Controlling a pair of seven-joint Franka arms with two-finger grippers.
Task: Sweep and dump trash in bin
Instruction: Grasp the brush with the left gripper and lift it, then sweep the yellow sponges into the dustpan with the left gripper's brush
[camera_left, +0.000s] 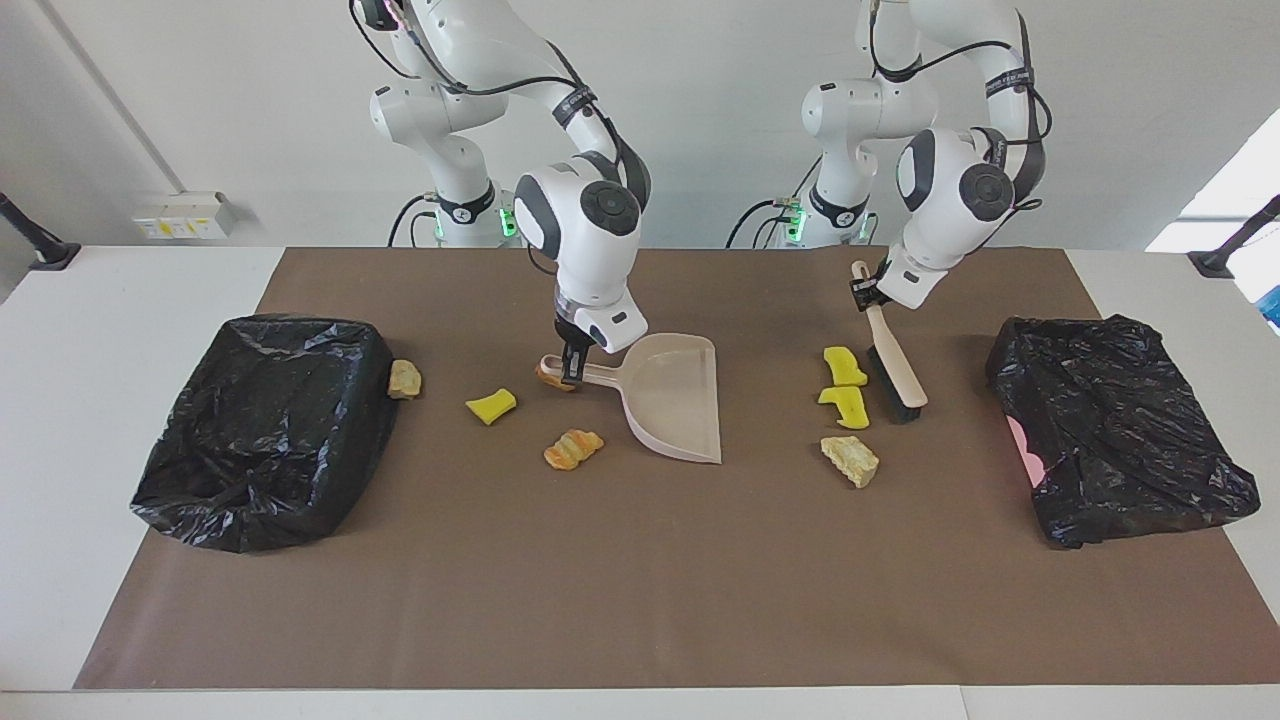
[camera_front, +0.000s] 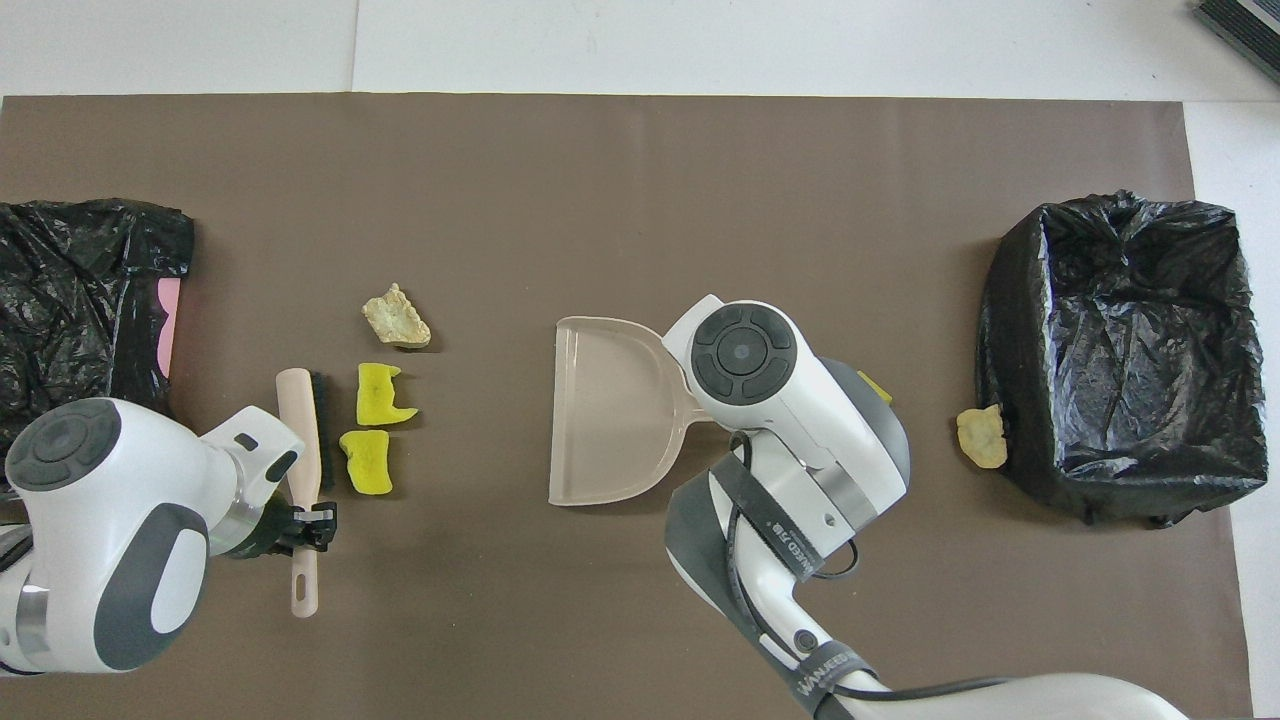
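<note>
The counter (camera_left: 140, 300) carries a brown mat (camera_left: 640, 600) with a black-lined bin (camera_left: 265, 425) at the right arm's end and another bagged bin (camera_left: 1120, 420) at the left arm's end. Between them the dustpan (camera_left: 675, 405) lies flat, mouth turned toward the brush (camera_left: 893, 365), likely to receive swept scraps. The right gripper (camera_left: 572, 368) pinches the dustpan's handle; the left gripper (camera_left: 866, 290) pinches the brush handle, bristles just beside two yellow wedges (camera_left: 843, 385). A tan chunk (camera_left: 850, 460) lies near them, farther from the robots. The remaining trash, another yellow wedge (camera_left: 491, 405) and three bread-like chunks (camera_left: 573, 448), lies between dustpan and lined bin.
</note>
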